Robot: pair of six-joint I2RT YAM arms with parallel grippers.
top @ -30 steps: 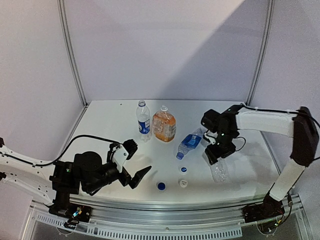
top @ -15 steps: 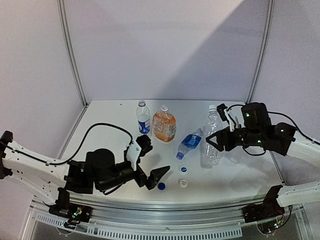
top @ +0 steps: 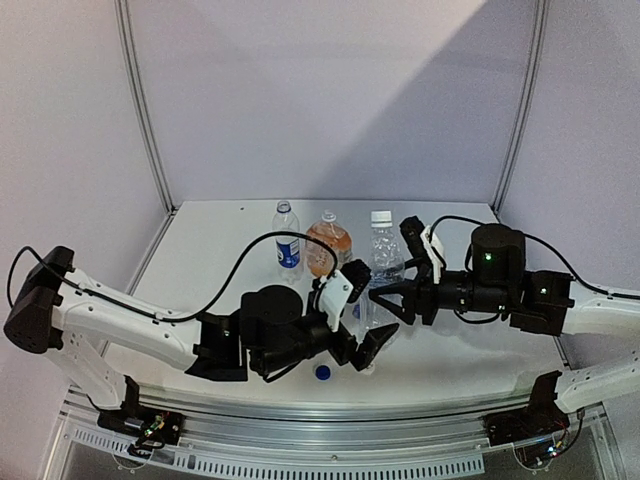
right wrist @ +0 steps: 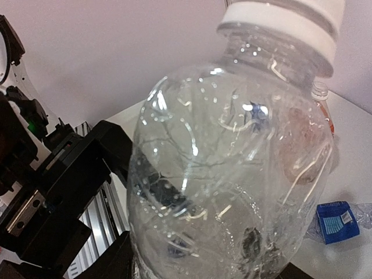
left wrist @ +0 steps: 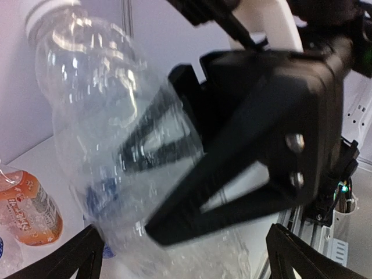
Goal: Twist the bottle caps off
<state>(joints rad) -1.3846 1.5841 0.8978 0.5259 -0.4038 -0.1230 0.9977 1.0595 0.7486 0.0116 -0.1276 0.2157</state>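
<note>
Holding the plain bottle (top: 383,252) upright above the middle of the table (top: 220,260), I have my right gripper (top: 392,268) clamped across its clear body, one finger on each side, and its white cap (top: 381,217) is on the neck, so this one is not yet opened. My left gripper (top: 368,308) hangs just beside the bottle's lower half with its fingers spread as wide as they go, touching nothing that I can make out; from its own wrist view the bottle fills the space ahead of the two spread tips. By my reckoning this is the last bottle to do: a loose blue cap (top: 322,373) lies near the front edge and a small loose white one (top: 367,367) seems to sit just beside it, while the orange bottle (top: 322,245) and the blue-labelled bottle (top: 287,243) stand at the back and a third, blue-labelled and on its side (right wrist: 336,222), lies behind; whether their necks are bare is too small to tell. A second ago the plain bottle lay flat at the right under my right gripper and my left arm sat back at the near left; since then I stood it up and carried it to the centre, and my left arm swung in to meet it, covering a second blue cap.
</note>
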